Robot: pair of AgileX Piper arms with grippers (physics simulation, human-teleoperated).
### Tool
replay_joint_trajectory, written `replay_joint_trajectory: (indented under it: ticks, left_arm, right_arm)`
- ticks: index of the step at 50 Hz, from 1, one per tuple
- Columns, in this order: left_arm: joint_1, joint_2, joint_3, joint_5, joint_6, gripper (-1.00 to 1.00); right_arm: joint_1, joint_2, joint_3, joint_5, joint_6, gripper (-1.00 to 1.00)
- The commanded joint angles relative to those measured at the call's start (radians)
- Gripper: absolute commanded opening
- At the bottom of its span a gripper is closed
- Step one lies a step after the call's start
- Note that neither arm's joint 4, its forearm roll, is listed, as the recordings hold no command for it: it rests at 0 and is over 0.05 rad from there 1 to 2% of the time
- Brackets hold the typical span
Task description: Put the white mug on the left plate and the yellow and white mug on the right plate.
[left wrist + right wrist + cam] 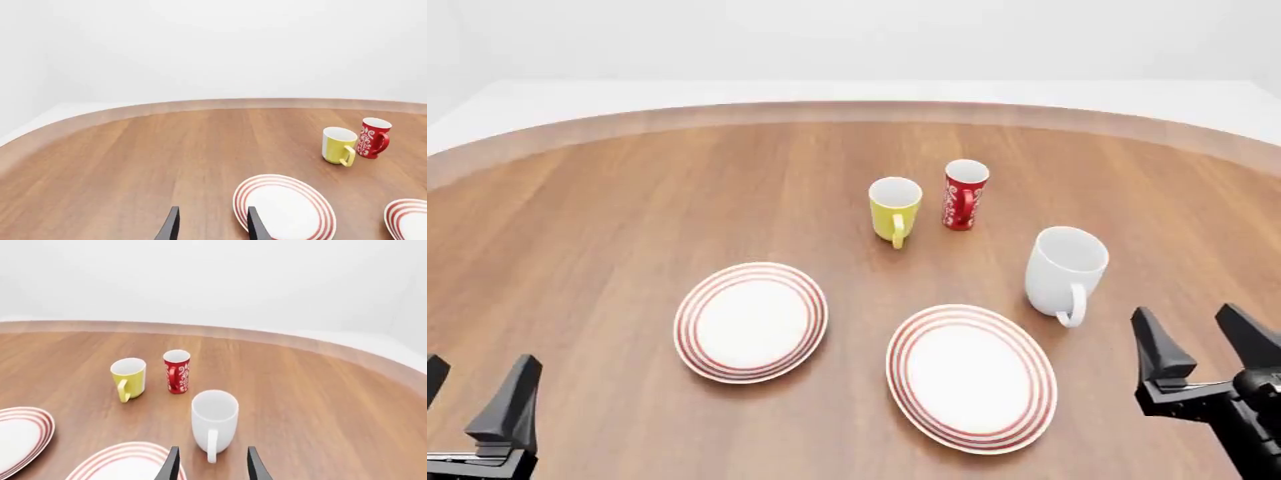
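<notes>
Standing upright on the wooden table [587,220], the white mug [1065,272] is the biggest of the three cups: plain, glossy white inside and out, with a loop handle turned toward the arms' side. It sits to the right of the two plates, just beyond the far-right edge of the right plate [972,378] and apart from it. The yellow and white mug [894,209] stands farther back near the middle of the table, shorter, yellow on its outside and handle and white within, its handle also facing the near side. Just to its right, close but not touching, is a slim red mug [965,194] with white markings. Both plates are round and white with thin red rings around the rim; the left plate [751,321] lies nearer the middle-left and looks a little smaller than its twin, and neither carries anything. At the near-left corner the left gripper [474,400] hangs with its dark fingers spread and nothing between them. At the near right the right gripper [1204,345] is likewise spread wide and holds nothing, just short of the white mug.
</notes>
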Motion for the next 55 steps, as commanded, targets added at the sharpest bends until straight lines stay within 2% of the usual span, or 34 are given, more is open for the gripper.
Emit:
replay_joint_trajectory:
  ticks: [1,11,17,20,25,37,55]
  left_arm:
    - [0.0,0.0,0.0,0.0,0.0,1.0]
    - [0.0,0.0,0.0,0.0,0.0,1.0]
    - [0.0,0.0,0.0,0.0,0.0,1.0]
    - [0.0,0.0,0.0,0.0,0.0,1.0]
    - [0.0,0.0,0.0,0.0,0.0,1.0]
    - [0.0,0.0,0.0,0.0,0.0,1.0]
    - [0.0,0.0,0.0,0.0,0.0,1.0]
  right_arm:
    - [0.007,0.137,-0.033,-0.095,-0.011,1.0]
    - [0.001,0.278,-0.08,-0.164,-0.027,1.0]
    - [0.006,0.35,-0.106,-0.195,-0.017,1.0]
    - [0.009,0.361,-0.112,-0.204,0.006,1.0]
    - [0.006,0.413,-0.119,-0.24,0.001,1.0]
    - [-0.028,0.493,-0.121,-0.303,0.028,1.0]
    - [-0.014,0.663,-0.119,-0.425,0.042,1.0]
